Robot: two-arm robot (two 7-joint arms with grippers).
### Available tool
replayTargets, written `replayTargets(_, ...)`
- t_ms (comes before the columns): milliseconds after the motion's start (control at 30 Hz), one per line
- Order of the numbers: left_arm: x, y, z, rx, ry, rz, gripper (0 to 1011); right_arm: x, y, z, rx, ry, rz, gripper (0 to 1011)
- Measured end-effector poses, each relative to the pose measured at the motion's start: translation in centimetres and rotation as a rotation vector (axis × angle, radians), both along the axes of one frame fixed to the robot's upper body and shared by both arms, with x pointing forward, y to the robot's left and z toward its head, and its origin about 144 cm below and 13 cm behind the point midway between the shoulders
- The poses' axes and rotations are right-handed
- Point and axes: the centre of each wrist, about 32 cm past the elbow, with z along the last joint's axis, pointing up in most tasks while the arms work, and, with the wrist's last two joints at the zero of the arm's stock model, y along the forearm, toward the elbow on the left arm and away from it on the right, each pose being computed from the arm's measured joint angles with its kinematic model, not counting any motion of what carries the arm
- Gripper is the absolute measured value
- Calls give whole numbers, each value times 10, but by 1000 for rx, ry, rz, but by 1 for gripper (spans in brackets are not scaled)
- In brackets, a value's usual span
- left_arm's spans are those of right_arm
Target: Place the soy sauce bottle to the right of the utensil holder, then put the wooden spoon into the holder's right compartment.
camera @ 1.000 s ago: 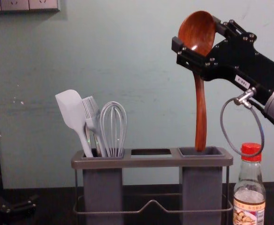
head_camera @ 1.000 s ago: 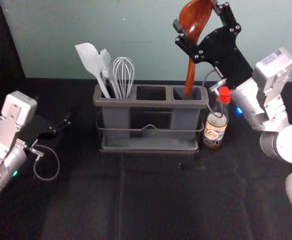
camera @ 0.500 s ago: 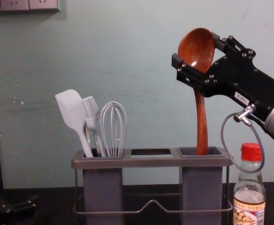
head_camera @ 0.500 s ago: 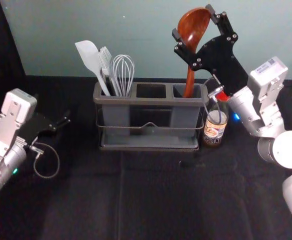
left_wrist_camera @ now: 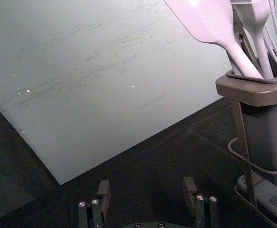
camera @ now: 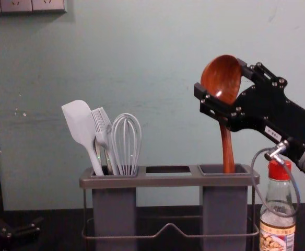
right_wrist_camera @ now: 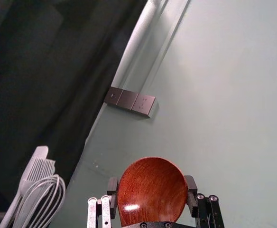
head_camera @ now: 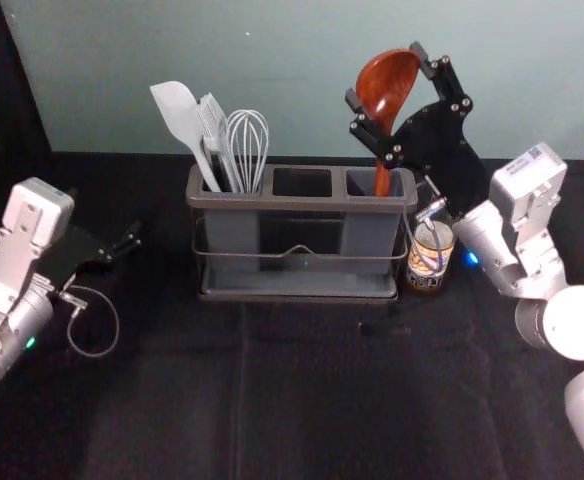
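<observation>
Above the holder's (camera: 168, 181) right compartment (camera: 224, 204), the right gripper (camera: 220, 78) clasps the spoon (camera: 227, 149), fingers parted just bowl-width, handle end within the mouth. Lower it straight, releasing only once supported. The bottle (camera: 276, 238) stands right of the holder; the left gripper (left_wrist_camera: 147, 189) idles wide to its left.

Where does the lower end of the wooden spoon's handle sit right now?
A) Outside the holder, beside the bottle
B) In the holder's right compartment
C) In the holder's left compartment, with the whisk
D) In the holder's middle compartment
B: the handle of the wooden spoon dips into the opening of the right compartment, while the right gripper grips its bowl.
</observation>
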Motion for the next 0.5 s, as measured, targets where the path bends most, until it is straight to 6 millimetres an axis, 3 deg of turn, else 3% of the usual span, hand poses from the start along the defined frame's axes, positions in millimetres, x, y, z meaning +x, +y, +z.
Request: replayTargets(500, 0, 0, 0, 0, 0, 0, 1005, -11, -1, -21, -8, 44, -5, 849)
